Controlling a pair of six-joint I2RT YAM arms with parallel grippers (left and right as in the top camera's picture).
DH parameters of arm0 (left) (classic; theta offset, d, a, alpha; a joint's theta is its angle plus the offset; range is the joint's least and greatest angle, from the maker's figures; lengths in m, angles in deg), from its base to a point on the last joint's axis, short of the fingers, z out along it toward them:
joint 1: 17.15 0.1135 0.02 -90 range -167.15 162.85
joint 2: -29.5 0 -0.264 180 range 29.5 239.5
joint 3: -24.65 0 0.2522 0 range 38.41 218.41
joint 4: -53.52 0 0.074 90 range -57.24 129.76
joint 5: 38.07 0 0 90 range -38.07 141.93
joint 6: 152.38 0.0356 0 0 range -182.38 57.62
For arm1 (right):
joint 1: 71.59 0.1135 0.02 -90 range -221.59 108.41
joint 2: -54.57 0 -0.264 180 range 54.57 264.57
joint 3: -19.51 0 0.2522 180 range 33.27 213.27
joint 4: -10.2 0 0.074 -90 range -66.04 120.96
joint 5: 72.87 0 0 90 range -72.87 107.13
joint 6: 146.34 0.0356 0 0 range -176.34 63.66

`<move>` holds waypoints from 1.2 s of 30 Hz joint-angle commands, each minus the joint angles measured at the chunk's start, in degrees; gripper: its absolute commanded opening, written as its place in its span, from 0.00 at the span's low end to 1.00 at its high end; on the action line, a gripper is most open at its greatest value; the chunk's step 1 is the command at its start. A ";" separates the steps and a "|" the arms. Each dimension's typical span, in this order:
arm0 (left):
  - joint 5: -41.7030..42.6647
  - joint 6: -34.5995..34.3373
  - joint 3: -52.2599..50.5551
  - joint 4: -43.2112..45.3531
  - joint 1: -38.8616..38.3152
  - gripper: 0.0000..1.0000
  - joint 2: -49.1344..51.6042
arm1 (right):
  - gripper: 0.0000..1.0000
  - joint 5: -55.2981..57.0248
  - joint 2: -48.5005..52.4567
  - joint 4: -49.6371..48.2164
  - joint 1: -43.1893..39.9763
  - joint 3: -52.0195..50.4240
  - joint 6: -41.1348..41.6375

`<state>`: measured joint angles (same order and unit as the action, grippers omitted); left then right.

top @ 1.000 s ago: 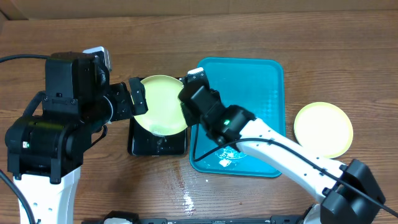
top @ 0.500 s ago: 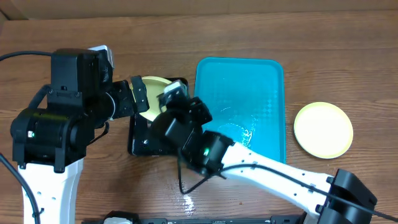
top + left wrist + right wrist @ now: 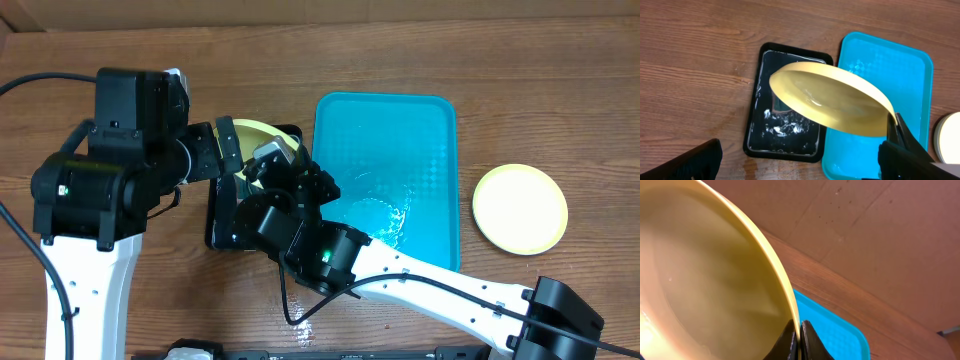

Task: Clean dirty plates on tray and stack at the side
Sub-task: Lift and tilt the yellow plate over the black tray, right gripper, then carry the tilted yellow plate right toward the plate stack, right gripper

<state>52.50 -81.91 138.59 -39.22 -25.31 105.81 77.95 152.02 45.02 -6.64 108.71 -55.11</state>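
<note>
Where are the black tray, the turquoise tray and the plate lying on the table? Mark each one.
black tray [image 3: 767,85], left wrist view, bare floor near its left wall.
turquoise tray [image 3: 390,140], overhead view, bare upper floor.
plate on the table [image 3: 520,208], overhead view, its centre.

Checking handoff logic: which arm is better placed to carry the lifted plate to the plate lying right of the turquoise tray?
Right, likely. The right claw pinches the rim of the lifted plate, and the lone plate lies on its side of the tray. The left claw stands open.
</note>
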 commanded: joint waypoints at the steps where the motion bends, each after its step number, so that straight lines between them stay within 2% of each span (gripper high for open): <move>1: -0.81 -0.17 0.52 -0.11 0.00 1.00 1.29 | 0.04 2.60 -0.37 -0.44 0.04 1.57 -0.07; 14: 0.48 -0.61 0.48 0.81 0.00 1.00 3.61 | 0.04 4.09 -0.35 0.00 0.04 1.57 -0.17; 22: 7.48 -0.17 0.63 -5.09 0.00 1.00 3.17 | 0.04 4.09 -0.35 0.00 0.31 1.57 0.04; 25: 4.68 -0.85 0.74 -6.91 0.00 1.00 1.09 | 0.04 4.09 -0.35 0.00 0.31 1.57 0.04; 32: -8.35 -8.92 0.76 -10.82 0.00 1.00 -11.23 | 0.04 4.09 -0.35 -0.28 0.31 1.57 0.24; 36: -11.80 -9.25 0.76 -10.71 0.00 1.00 -16.98 | 0.04 4.07 -0.35 -1.36 0.31 1.57 0.24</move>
<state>46.19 -88.77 138.64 -49.91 -25.03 92.06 80.62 152.05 44.48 -6.03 108.71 -55.50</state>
